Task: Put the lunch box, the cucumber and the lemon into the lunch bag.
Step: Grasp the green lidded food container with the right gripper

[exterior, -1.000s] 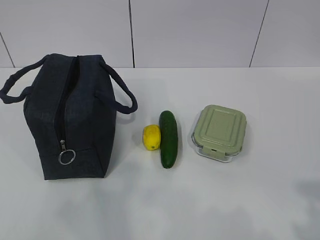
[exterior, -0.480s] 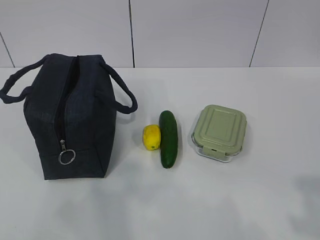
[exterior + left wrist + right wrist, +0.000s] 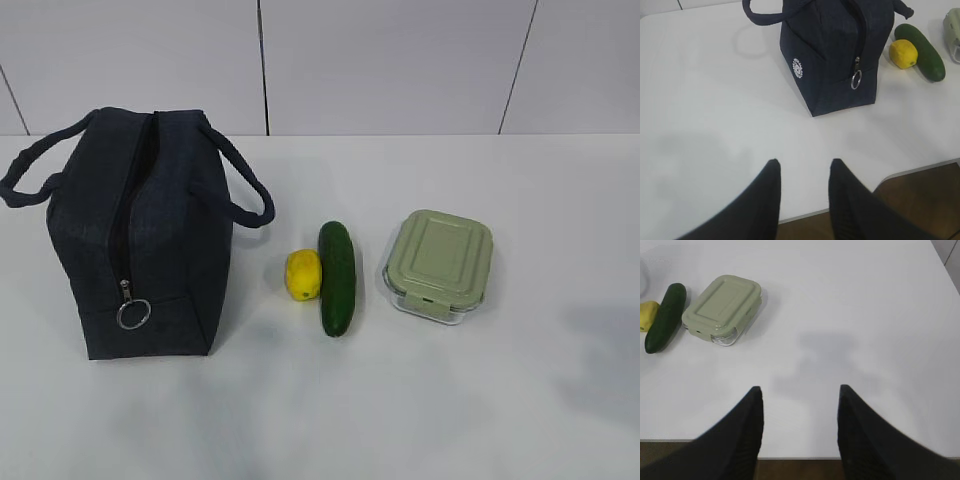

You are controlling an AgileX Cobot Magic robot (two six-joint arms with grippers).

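Yellow lemon (image 3: 303,274) touching cucumber (image 3: 337,277)

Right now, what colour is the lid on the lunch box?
The lid is pale sage green, with raised ridges; the right wrist view shows it best.

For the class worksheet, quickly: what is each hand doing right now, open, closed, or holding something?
Left hand: open, holding nothing, above bare table.
Right hand: open, holding nothing, above bare table.
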